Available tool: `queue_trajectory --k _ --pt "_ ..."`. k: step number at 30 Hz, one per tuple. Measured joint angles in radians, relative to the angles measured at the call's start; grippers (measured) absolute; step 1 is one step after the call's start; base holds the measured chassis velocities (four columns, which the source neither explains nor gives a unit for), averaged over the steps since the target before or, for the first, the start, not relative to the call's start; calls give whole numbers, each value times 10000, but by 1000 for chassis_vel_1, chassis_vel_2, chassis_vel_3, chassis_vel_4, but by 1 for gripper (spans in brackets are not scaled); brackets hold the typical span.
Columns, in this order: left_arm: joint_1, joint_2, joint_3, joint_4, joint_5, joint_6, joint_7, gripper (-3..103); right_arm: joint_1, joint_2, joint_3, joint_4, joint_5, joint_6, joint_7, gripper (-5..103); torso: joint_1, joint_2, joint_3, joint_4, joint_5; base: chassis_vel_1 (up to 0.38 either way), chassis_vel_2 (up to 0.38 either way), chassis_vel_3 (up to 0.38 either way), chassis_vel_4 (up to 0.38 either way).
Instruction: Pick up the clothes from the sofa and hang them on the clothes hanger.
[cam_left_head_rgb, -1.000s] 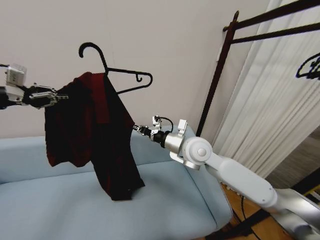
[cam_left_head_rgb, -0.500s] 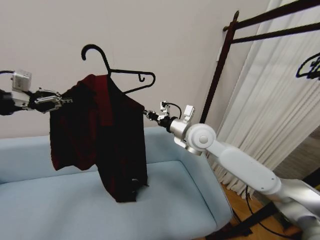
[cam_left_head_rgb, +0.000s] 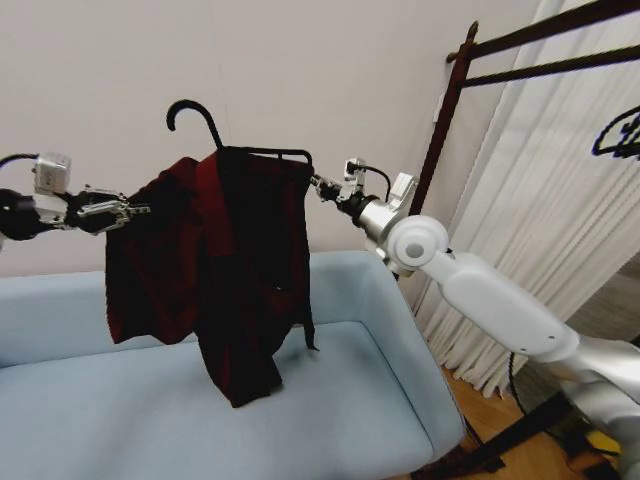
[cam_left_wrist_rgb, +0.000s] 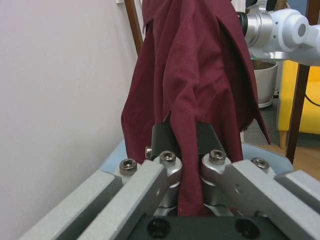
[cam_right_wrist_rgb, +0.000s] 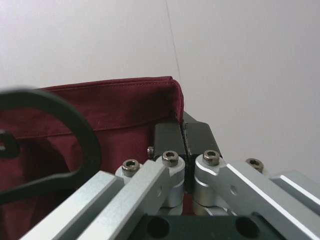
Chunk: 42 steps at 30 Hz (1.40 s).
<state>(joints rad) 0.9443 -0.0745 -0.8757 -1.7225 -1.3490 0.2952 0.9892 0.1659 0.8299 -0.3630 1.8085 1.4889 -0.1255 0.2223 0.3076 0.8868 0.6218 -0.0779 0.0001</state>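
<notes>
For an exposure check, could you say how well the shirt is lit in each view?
Head view: the shirt, held by the left gripper and right gripper, hangs in deep shadow, folds nearly black. Left wrist view: evenly lit, folds clear. Right wrist view: shirt's edge brightly lit against the pale wall.

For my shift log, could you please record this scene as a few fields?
garment: dark red shirt, draped over black hanger, held above the sofa
left gripper: jaws shut on shirt's fabric, at its left side
right gripper: jaws shut on shirt's edge by the hanger's end
clothes rack: to the right, hanger not yet on it
</notes>
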Motion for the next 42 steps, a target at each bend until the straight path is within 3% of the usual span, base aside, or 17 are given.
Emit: queue_trajectory --k 16,25,35,42 --pt "154 -450 162 -152 538 170 -225 3 1236 42 -365 -865 -2005 230 -1267 0 0 2 0 2 -1 0 0 0 0" --pt "168 -473 174 -112 676 330 -773 3 1542 -462 -622 -594 -2976 12 -1756 0 0 2 -1 0 0 0 0 0 0" --pt "142 -256 174 -51 970 386 -874 3 1834 -540 -727 -575 -3154 -20 -1863 0 0 2 -1 1 -1 0 0 0 0" --pt "140 -254 187 -212 1028 473 -1160 3 1869 -604 -773 510 -3137 -421 -1650 0 -1 1 -1 0 0 0 0 0 0"
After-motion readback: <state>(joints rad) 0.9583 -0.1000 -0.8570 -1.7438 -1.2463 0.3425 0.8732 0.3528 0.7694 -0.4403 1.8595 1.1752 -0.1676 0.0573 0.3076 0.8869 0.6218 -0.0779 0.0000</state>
